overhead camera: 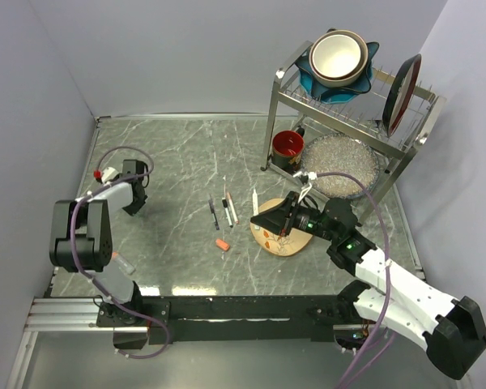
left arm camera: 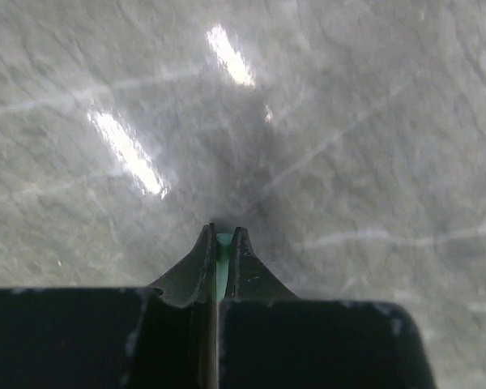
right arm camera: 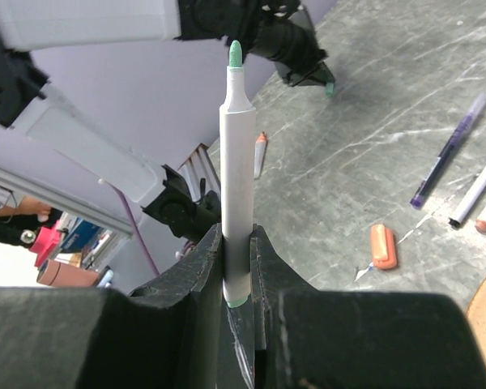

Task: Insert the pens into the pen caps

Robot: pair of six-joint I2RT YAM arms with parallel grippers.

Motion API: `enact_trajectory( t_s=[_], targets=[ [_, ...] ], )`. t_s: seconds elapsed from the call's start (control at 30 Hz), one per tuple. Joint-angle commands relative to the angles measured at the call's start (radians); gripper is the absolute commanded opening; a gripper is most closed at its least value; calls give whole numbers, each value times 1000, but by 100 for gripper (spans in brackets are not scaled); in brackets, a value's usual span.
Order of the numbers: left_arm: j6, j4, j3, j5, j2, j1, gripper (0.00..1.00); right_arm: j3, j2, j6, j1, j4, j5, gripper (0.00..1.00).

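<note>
My right gripper [right arm camera: 237,231] is shut on a white pen [right arm camera: 238,162] whose green tip points away from the jaws. In the top view this gripper [overhead camera: 284,220] hovers over a wooden disc [overhead camera: 271,241]. At the table's left, my left gripper [overhead camera: 134,207] points down, shut on a small green pen cap [left arm camera: 223,241] pinched between its fingertips. An orange pen cap [overhead camera: 222,243] lies on the table in the middle. Beyond it lie a purple-grey pen [overhead camera: 213,212], a black-and-white pen [overhead camera: 227,212] and a white pen with a reddish tip [overhead camera: 232,207].
A dish rack [overhead camera: 279,101] with stacked bowls [overhead camera: 338,57] and an upright plate [overhead camera: 403,91] stands at the back right. Under it are a red cup [overhead camera: 287,146] and a glass bowl [overhead camera: 341,166]. A white, reddish-ended stick [right arm camera: 260,154] lies by the left arm's base.
</note>
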Motion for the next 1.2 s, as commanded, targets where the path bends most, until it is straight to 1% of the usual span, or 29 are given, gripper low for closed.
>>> enact_trajectory(
  t_s=[0.0, 0.13, 0.23, 0.27, 0.3, 0.33, 0.43, 0.47, 0.5, 0.63, 0.8, 1.0, 1.17],
  targets=[
    [31, 13, -86, 179, -80, -7, 1, 6, -9, -24, -4, -6, 30, 0],
    [54, 64, -123, 228, -207, -61, 1, 13, 72, -39, -4, -6, 25, 0],
    [48, 101, -154, 262, -296, -143, 1, 12, 130, -33, 5, 23, 11, 0],
    [40, 122, -160, 268, -313, -194, 1, 12, 144, -36, 11, 29, 19, 0],
    [40, 141, -169, 282, -330, -222, 1, 12, 175, -35, 28, 39, 24, 0],
    [36, 170, -174, 303, -359, -275, 1, 12, 190, -35, 41, 45, 24, 0],
    [5, 179, -165, 317, -397, -343, 1, 10, 267, -36, 99, 86, 33, 0],
    [-4, 197, -163, 329, -408, -381, 1, 9, 288, -35, 111, 100, 34, 0],
    [-23, 211, -163, 343, -431, -398, 1, 3, 331, -30, 126, 141, 31, 0],
    [-69, 259, -161, 391, -491, -478, 1, 21, 451, -9, 205, 217, 36, 0],
    [-101, 303, -174, 411, -586, -518, 1, 49, 541, 39, 229, 293, 45, 0],
    [-124, 356, -241, 411, -709, -536, 1, 75, 571, 62, 239, 318, 71, 0],
    [-141, 371, -273, 414, -755, -545, 1, 102, 589, 80, 242, 327, 67, 0]
  ],
)
